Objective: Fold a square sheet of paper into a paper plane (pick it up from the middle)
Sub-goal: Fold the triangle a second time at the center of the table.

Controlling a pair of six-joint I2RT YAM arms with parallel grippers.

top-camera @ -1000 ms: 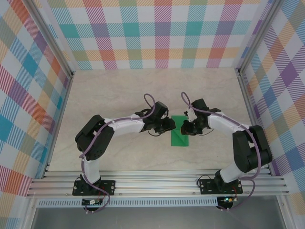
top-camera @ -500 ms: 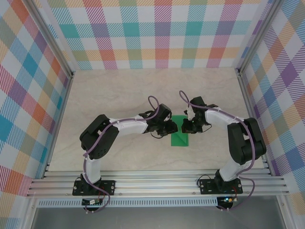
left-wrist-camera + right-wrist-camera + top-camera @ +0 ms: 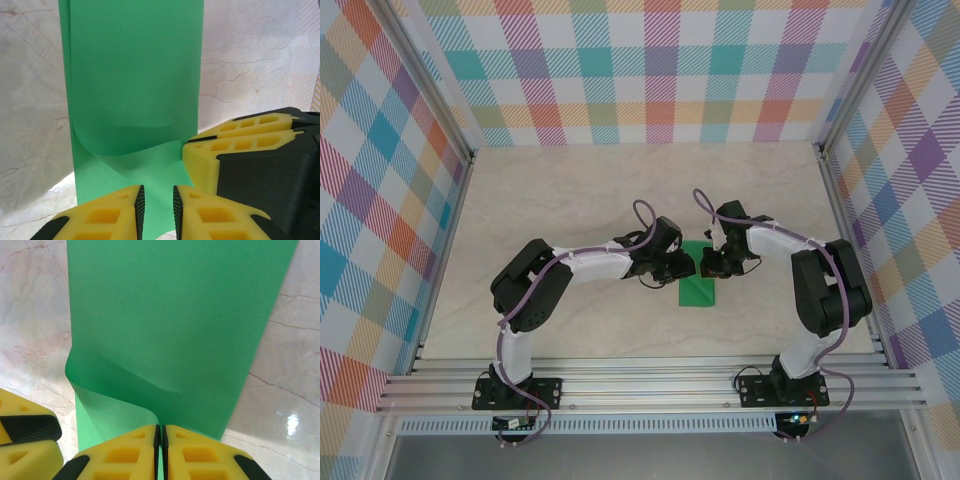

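The pale marble-patterned table (image 3: 570, 200) spread out on every side of the thin bright-green folded sheet of paper (image 3: 697, 292), which lay flat near its middle as a narrow, doubled strip. The white-and-black left arm (image 3: 585, 265) reached in from the sheet's left and the matching right arm (image 3: 790, 255) from its right, and both met over the sheet's middle.

There, the right gripper (image 3: 161, 432) with yellow padded fingers was clenched on the edge of the sheet's upper layer, its pads pressed together. The layer it held rose off the lower one in a soft curl (image 3: 125, 385). Just beside it, the left gripper (image 3: 155, 200) had its jaws a little apart, with green paper showing in the gap, so it looked released rather than pinching.

The sheet would probably handle as very light and limp. It would bend at a touch, crease permanently, and slide easily on the smooth surface. It is best taken by a free edge with a shallow pinch while the other layer is held down.
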